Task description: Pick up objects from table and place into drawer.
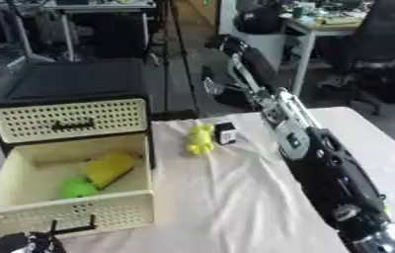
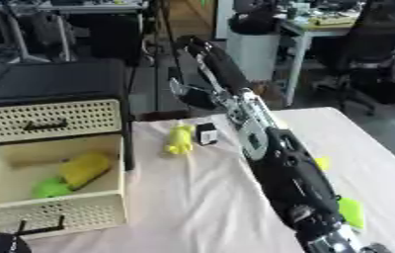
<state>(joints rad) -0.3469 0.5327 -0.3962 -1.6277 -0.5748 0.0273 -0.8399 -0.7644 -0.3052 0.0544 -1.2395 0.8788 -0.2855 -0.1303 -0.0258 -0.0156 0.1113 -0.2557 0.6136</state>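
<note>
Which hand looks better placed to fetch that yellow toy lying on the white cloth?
Probably the right: the right arm reaches across the table beside the yellow toy. The left arm shows only at the lower corner, with the open cream drawer between.

drawer (image 1: 28, 210) left, two items inside | toy (image 1: 200, 139) right, beside cube (image 1: 226, 133)

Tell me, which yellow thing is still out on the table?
The small pale yellow object beside the little black box. The bigger yellow one already lies in the open drawer.
</note>
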